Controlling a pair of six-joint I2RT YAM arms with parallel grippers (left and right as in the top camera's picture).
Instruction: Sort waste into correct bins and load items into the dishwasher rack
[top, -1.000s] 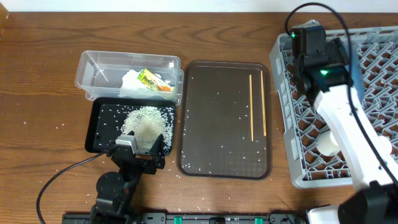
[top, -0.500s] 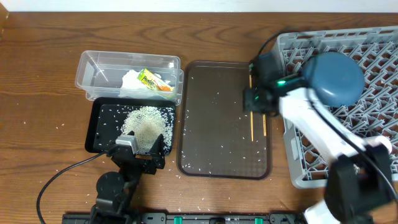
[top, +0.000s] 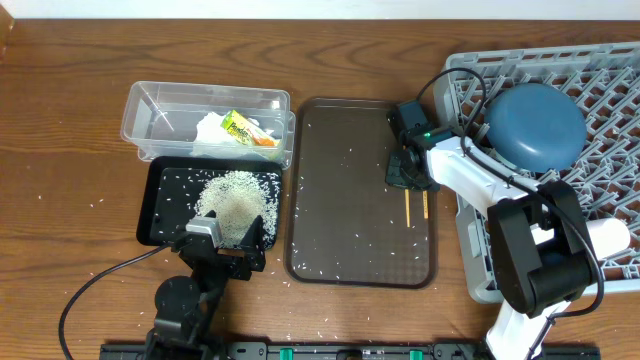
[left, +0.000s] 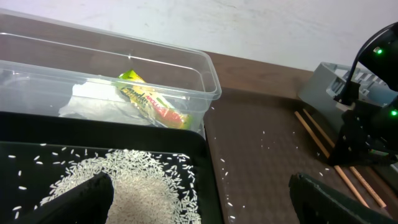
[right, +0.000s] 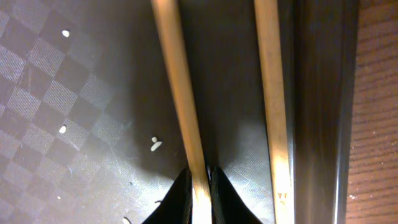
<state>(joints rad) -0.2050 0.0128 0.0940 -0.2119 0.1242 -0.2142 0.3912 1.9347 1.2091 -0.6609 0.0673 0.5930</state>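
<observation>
Two wooden chopsticks (top: 408, 206) lie side by side along the right edge of the brown serving tray (top: 340, 200). My right gripper (top: 410, 170) is down on them, shut on the left chopstick (right: 177, 93); the other chopstick (right: 270, 93) lies free beside it. The blue plate (top: 540, 125) leans in the grey dishwasher rack (top: 600, 70). The clear tub (top: 160, 110) holds white tissue (top: 212, 135) and the yellow-green wrapper (top: 240, 127). Rice (top: 235, 200) is heaped in the black tray (top: 160, 205). My left gripper (left: 200, 186) hangs open over that tray's near edge, holding nothing.
Loose rice grains dot the brown tray and the wooden table around the black tray. The rack stands against the brown tray's right side. My right arm's black and white links cross the rack's front left corner (top: 480, 285).
My right arm swung from above the rack down to the brown tray, leaving the blue plate in the rack, and its jaws closed on a chopstick. The left arm has not moved.
</observation>
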